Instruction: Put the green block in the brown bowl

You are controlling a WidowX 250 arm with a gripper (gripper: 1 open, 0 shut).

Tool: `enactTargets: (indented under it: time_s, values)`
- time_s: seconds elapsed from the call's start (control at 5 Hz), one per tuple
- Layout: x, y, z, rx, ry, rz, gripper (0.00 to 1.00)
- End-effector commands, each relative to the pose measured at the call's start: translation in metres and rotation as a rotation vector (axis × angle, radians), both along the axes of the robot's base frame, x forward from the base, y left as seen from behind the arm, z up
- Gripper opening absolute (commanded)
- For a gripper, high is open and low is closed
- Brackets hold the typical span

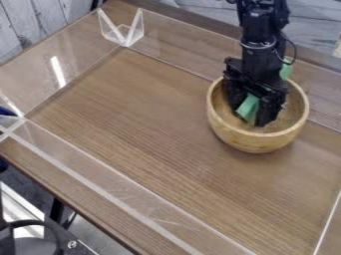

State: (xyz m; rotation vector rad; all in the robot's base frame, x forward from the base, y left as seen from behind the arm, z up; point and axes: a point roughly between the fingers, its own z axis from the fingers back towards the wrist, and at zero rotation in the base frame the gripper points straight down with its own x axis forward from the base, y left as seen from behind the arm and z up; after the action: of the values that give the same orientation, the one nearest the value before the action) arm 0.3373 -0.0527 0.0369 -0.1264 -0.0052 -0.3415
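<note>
One gripper (257,103) hangs inside the brown bowl (229,130) with its jaws either side of the green block (248,105), which leans within the bowl; I'd open them, then lift straight up, slowly, avoiding the rim.

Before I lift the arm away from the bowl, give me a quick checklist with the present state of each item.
1. Green block inside the brown bowl: ok.
2. Tool open: not yet.
3. Block free of the fingers: cannot tell, it sits between them.
4. Block lying flat on the bowl's floor: cannot tell, it looks tilted.
5. Bowl upright on the table: ok.
</note>
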Motion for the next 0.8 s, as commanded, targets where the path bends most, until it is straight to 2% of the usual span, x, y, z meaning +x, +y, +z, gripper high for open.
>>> enactTargets:
  time_s: [0.0, 0.2, 0.4, 0.6]
  values:
    - [0.008, 0.0, 0.035, 0.013, -0.111, 0.034, 1.0]
    - [0.006, 0.004, 0.035, -0.021, -0.177, 0.07, 1.0]
    - [0.003, 0.005, 0.059, -0.013, -0.195, 0.094, 1.0]
    - [-0.004, 0.014, 0.098, 0.002, -0.243, 0.146, 1.0]
